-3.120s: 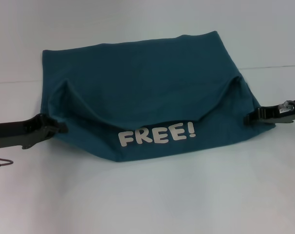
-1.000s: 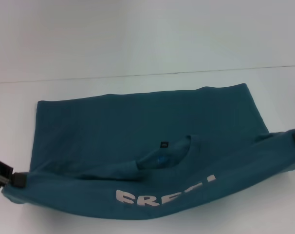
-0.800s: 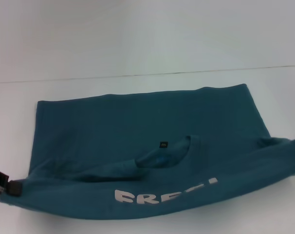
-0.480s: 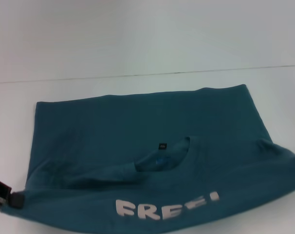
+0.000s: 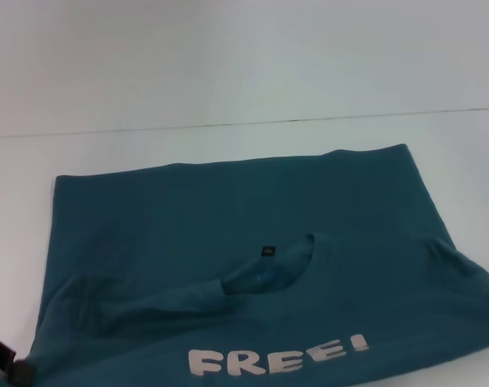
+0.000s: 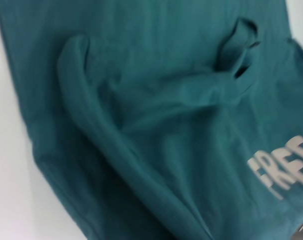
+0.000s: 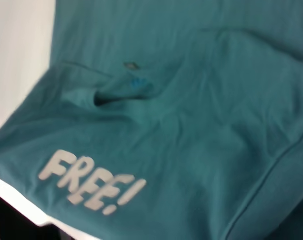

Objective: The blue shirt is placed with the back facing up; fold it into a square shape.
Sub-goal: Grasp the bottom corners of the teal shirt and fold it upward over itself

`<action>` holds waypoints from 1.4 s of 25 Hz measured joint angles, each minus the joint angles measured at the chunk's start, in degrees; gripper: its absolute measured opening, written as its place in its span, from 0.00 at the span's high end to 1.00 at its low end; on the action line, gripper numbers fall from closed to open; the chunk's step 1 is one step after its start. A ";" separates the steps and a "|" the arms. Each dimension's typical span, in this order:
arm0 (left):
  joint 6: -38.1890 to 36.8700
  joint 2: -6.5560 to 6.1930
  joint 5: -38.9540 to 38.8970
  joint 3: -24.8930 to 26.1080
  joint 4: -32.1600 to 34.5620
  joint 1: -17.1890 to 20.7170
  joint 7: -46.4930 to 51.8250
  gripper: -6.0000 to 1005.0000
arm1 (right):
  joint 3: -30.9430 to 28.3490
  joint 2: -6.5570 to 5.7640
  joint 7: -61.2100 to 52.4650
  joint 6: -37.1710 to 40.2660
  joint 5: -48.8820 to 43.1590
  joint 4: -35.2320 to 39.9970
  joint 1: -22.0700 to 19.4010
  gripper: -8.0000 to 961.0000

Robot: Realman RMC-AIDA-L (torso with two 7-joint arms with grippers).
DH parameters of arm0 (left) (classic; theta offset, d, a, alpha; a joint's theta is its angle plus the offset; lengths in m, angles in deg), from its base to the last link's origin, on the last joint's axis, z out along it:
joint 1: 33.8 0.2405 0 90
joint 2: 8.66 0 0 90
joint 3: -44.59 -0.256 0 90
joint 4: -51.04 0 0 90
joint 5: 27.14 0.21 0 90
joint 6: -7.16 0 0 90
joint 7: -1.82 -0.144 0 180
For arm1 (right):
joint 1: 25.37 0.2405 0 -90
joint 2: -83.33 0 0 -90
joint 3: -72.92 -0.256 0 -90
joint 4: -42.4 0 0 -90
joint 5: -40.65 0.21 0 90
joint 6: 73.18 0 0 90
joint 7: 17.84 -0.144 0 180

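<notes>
A white table point(image 5: 228, 72) filled the view. The blue shirt point(image 5: 228, 234) lay across it, long axis left-right, near edge lifted. The left gripper point(image 5: 4, 367) sat at its near-left corner, grip unclear; the right gripper was unseen.

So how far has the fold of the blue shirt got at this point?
Partway. Done: the blue shirt is already narrowed to a wide rectangle, no sleeves sticking out. In hand: its near portion is turned over, showing the collar and the FREE! lettering, with the left gripper at the near left corner; the right gripper is out of view. Left: laying that layer flat and squaring it up.
</notes>
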 joint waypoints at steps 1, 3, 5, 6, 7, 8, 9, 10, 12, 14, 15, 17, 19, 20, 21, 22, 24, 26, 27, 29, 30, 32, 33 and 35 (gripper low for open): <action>0.00 0.11 0.44 -0.14 -0.02 0.03 0.03 0.96 | 0.48 0.03 -0.05 -0.06 0.01 0.00 -0.18 0.94; 0.02 0.13 0.56 0.07 -0.05 -0.04 0.03 0.96 | -0.02 0.04 -0.04 -0.19 0.01 0.00 -0.20 0.94; 0.89 -0.19 0.29 2.62 -0.11 -1.75 0.00 0.96 | -2.73 -0.10 0.02 -0.57 -0.07 0.18 0.54 0.94; 1.57 -0.44 0.28 3.48 -0.21 -2.61 0.00 0.96 | -4.17 -0.20 0.04 -0.99 -0.11 0.34 1.14 0.94; 2.39 -0.78 0.34 4.32 -0.68 -3.58 0.05 0.96 | -5.81 -0.31 0.05 -1.41 -0.21 0.51 1.87 0.94; 3.19 -1.09 0.40 4.85 -1.25 -4.57 0.16 0.96 | -7.12 -0.44 0.03 -2.18 -0.25 0.62 2.60 0.94; 4.27 -1.67 0.53 5.15 -2.57 -5.72 0.42 0.96 | -8.27 -0.57 -0.01 -3.33 -0.27 0.66 3.34 0.94; 5.45 -2.23 0.68 5.31 -3.94 -6.81 0.77 0.96 | -8.78 -0.64 -0.14 -4.36 -0.27 0.69 3.75 0.94; 8.80 -3.66 1.77 5.16 -7.38 -9.23 2.08 0.96 | -9.60 -0.73 -0.61 -7.74 -0.28 0.65 4.51 0.94; 11.43 -4.52 2.80 5.13 -9.36 -10.85 3.28 0.96 | -9.83 -0.74 -1.26 -12.03 -0.33 0.29 4.97 0.94; 13.08 -4.94 3.42 5.08 -10.48 -11.87 3.97 0.96 | -9.86 -0.68 -1.84 -14.69 -0.36 0.03 5.08 0.94; 16.22 -5.54 4.93 4.88 -12.39 -13.94 5.02 0.96 | -9.88 -0.43 -2.83 -19.28 -0.37 -0.68 5.20 0.94; 19.18 -5.71 6.92 4.81 -14.25 -15.80 5.73 0.96 | -9.91 -0.21 -3.46 -23.97 -0.33 -2.21 5.27 0.94; 20.97 -5.68 7.95 4.79 -15.28 -16.63 6.09 0.96 | -9.91 -0.04 -3.63 -26.24 -0.30 -3.37 5.34 0.94; 22.63 -5.59 8.63 4.75 -16.11 -17.34 6.33 0.96 | -9.92 0.13 -3.70 -28.43 -0.21 -4.39 5.41 0.94; 24.86 -5.40 9.19 4.59 -17.21 -18.01 6.54 0.96 | -9.90 0.44 -3.66 -30.34 -0.15 -5.45 5.51 0.94; 29.23 -4.87 9.36 3.59 -18.69 -18.87 6.95 0.96 | -9.62 1.38 -3.36 -33.60 -0.17 -6.41 5.71 0.94; 33.08 -4.20 9.42 1.90 -19.51 -19.25 7.59 0.96 | -8.91 2.72 -3.16 -37.06 -0.40 -6.44 5.86 0.94; 35.08 -3.79 9.55 0.86 -19.79 -19.37 7.97 0.96 | -8.37 3.46 -3.11 -38.95 -0.52 -6.32 5.91 0.94; 38.14 -3.11 10.18 -0.73 -20.04 -19.48 8.67 0.96 | -6.98 4.74 -3.07 -42.67 -0.64 -6.07 6.23 0.94; 39.55 -2.81 10.64 -1.32 -20.11 -19.51 8.94 0.96 | -6.16 5.37 -3.05 -44.89 -0.79 -6.07 6.42 0.94; 42.56 -1.98 11.69 -1.79 -20.18 -19.50 9.17 0.96 | -4.24 6.76 -3.03 -49.95 -1.12 -6.13 6.89 0.94; 44.17 -1.54 12.04 -1.86 -20.26 -19.44 9.11 0.96 | -3.29 7.53 -3.01 -52.55 -1.41 -6.30 7.09 0.94; 47.40 -0.92 12.35 -1.92 -20.71 -19.23 8.77 0.95 | -1.88 8.93 -2.99 -56.97 -2.09 -6.65 7.68 0.94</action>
